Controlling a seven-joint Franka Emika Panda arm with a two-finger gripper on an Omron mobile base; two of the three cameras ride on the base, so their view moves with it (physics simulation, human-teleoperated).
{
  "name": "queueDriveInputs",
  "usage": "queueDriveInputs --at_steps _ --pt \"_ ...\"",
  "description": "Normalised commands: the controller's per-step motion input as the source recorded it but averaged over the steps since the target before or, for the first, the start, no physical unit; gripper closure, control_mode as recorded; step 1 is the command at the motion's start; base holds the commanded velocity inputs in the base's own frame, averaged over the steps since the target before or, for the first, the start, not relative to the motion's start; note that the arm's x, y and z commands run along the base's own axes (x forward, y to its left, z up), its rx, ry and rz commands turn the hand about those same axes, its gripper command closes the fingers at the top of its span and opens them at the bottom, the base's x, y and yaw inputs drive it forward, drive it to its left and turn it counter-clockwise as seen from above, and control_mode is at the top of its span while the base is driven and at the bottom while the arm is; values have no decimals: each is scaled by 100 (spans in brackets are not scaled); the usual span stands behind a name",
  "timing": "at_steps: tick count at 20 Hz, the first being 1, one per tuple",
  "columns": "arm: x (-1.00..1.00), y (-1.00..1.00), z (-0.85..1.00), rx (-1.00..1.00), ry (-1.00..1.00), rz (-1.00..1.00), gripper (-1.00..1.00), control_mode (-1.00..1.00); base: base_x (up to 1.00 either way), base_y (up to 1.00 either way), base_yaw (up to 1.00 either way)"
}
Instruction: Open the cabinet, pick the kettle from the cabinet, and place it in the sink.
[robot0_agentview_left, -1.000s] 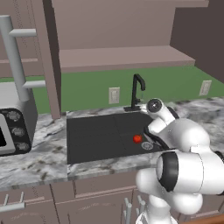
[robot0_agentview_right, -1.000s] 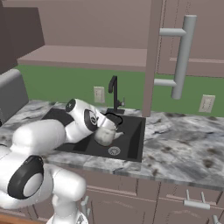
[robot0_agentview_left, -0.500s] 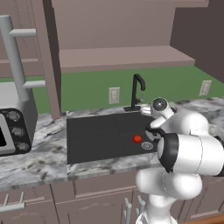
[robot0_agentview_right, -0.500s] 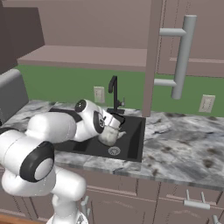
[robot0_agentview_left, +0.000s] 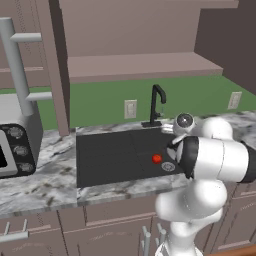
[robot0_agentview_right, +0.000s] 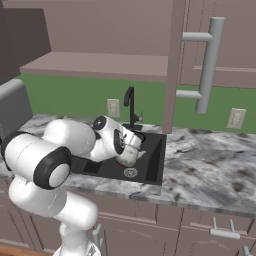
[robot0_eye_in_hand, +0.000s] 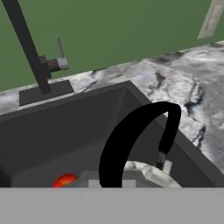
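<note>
Basically near the end: the cabinet is open, shelf bare, both doors swung wide with their long grey bar handles out to the sides, and the kettle is already out of it and down over the sink. What's left, as I judge it, is lowering the last bit, letting go and pulling the arm clear.

The gripper is clamped narrow on the kettle's black arched handle (fingertips themselves are hidden in the hand view, but the handle arcs right up in front of the camera). In the right base view the kettle hangs under the hand inside the basin outline, near the right wall and just above the round drain; can't tell whether its base touches the bottom yet.

Kettle look: small, squat, silvery-white body with a short spout pointing right, thin black hoop handle, metal fittings where the handle meets the lid. It sits roughly upright, maybe tipped slightly.

A small red ball lies on the sink floor just beside the drain, close to the drop spot. The black gooseneck faucet stands behind the basin.
</note>
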Motion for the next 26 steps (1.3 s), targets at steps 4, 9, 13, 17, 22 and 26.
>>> queueDriveInputs --at_steps 4,9,13,17,22,26 --pt "26 -1 -18 0 0 0 100 -100 0 0 0" --pt "22 0 -23 0 0 0 100 -100 0 0 0" --pt "25 -1 -26 0 0 0 100 -100 0 0 0" --pt "24 -2 -27 0 0 0 100 -100 0 0 0" --pt "10 -3 -32 0 0 0 100 -100 0 0 0" --pt "10 0 -33 0 0 0 100 -100 0 0 0"
